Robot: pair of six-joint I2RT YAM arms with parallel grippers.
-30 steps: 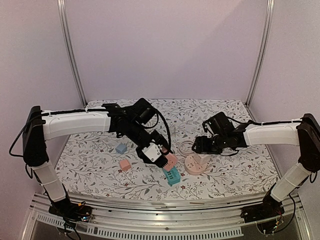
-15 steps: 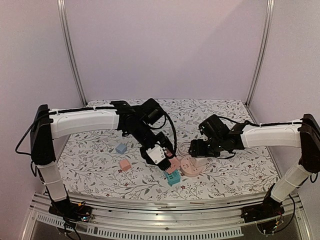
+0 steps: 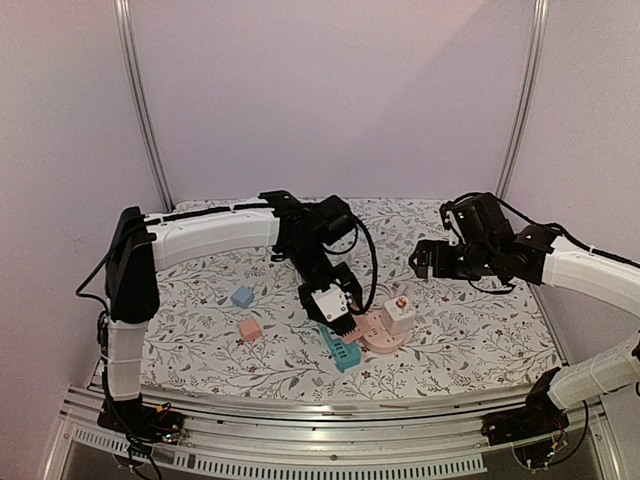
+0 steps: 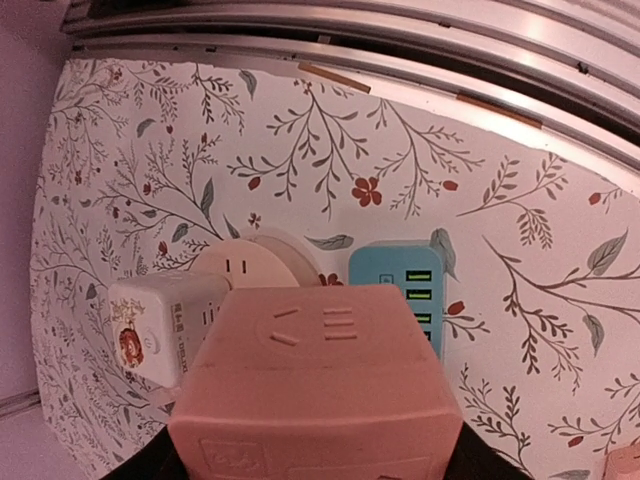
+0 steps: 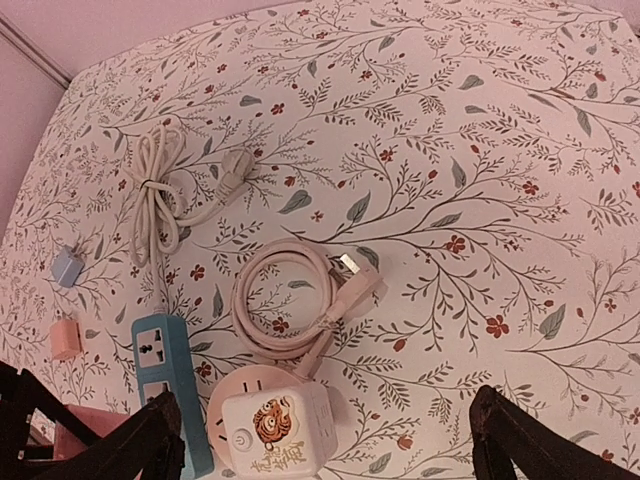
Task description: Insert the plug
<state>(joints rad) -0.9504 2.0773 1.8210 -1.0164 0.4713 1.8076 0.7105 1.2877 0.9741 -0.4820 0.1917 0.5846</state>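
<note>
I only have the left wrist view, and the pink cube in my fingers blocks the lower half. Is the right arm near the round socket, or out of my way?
Observer: Out of the way. The right gripper hangs open and empty above the cloth, farther back than the round socket and to its right.
Operator: Anything loose on the far side of that socket?
Observer: A coiled pink cable lies there, its plug resting free on the cloth.
Operator: Any spare adapters off to the left?
Observer: A small blue adapter lies on the cloth, well left of your pink cube.
</note>
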